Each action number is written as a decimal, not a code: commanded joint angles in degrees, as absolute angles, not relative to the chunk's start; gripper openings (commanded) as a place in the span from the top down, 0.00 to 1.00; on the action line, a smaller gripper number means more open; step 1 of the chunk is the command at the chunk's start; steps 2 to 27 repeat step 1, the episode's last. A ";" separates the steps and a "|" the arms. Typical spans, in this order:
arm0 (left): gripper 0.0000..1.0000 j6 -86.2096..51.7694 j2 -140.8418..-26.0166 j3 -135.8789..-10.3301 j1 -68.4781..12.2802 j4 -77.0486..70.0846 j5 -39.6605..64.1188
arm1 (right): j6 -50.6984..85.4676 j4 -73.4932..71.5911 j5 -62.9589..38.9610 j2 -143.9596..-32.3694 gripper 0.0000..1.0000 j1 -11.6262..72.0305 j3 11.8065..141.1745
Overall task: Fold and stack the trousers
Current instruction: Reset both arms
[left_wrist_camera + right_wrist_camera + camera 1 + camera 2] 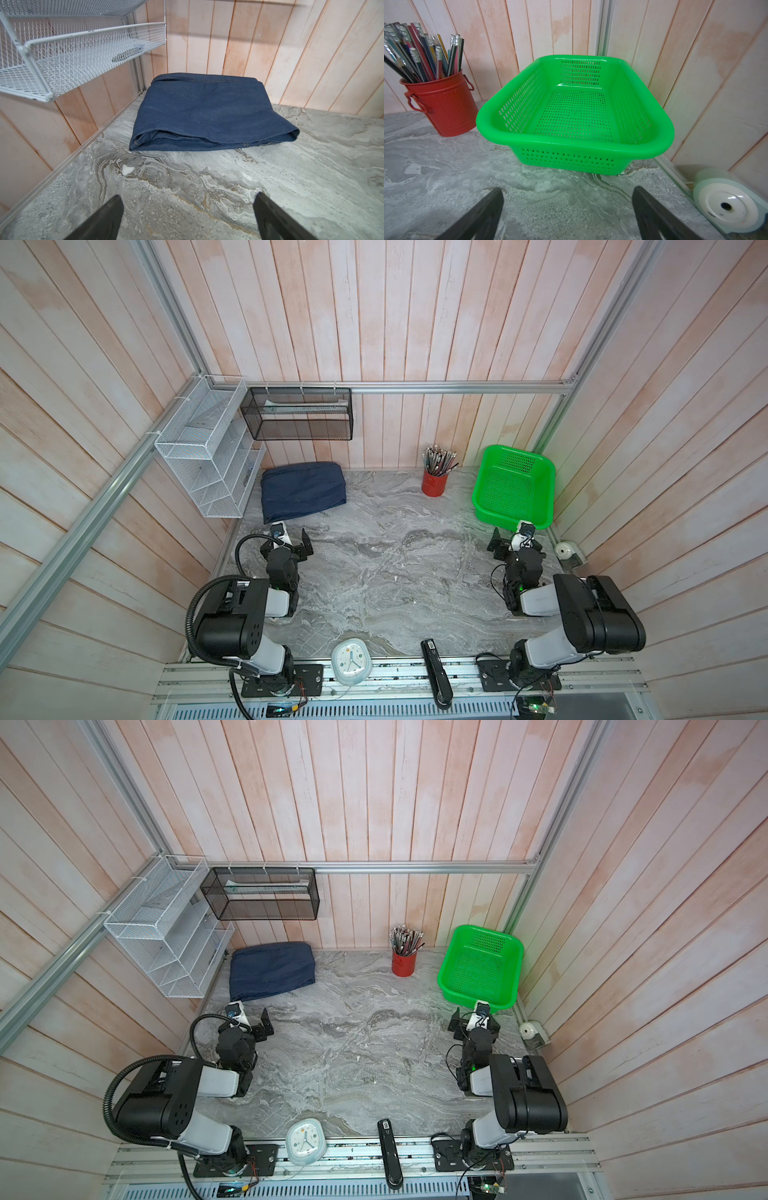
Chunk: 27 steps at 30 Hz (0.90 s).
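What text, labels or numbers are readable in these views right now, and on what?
Nothing is legible.
Clock: dial numerals too small to read.
Stapler: white label at its far end, blurred.
Wire rack: small dark mark on its front rail, unreadable.
Trousers: no label showing.

Trousers point(303, 491): on the table point(395, 572), far left corner, ahead of my left gripper point(189, 196), apart from it.
Rack point(208, 456): hangs left of the trousers, above the table's left edge.
Shelf point(297, 414): hangs behind and above the trousers.
Cup point(433, 485): at the back, between trousers and basket point(514, 451); pencils point(438, 457) in it.
Basket: far right corner, just ahead of my right gripper point(568, 189).
Sharpener point(566, 551): right edge, just right of my right gripper.
Clock point(350, 659): near edge, middle, left of the stapler point(434, 668).
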<state>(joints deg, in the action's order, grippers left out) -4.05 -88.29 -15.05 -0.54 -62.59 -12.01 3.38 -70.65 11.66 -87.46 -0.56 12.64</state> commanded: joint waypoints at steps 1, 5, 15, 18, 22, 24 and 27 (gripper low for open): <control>0.00 -3.16 -88.15 -15.89 -0.76 -64.73 -11.97 | 3.10 -70.19 11.10 -87.10 0.02 -0.34 13.45; 0.00 -3.16 -88.15 -15.89 -0.76 -64.73 -11.97 | 3.10 -70.19 11.10 -87.10 0.02 -0.34 13.45; 0.00 -3.16 -88.15 -15.89 -0.76 -64.73 -11.97 | 3.10 -70.19 11.10 -87.10 0.02 -0.34 13.45; 0.00 -3.16 -88.15 -15.89 -0.76 -64.73 -11.97 | 3.10 -70.19 11.10 -87.10 0.02 -0.34 13.45; 0.00 -3.16 -88.15 -15.89 -0.76 -64.73 -11.97 | 3.10 -70.19 11.10 -87.10 0.02 -0.34 13.45; 0.00 -3.16 -88.15 -15.89 -0.76 -64.73 -11.97 | 3.10 -70.19 11.10 -87.10 0.02 -0.34 13.45; 0.00 -3.16 -88.15 -15.89 -0.76 -64.73 -11.97 | 3.10 -70.19 11.10 -87.10 0.02 -0.34 13.45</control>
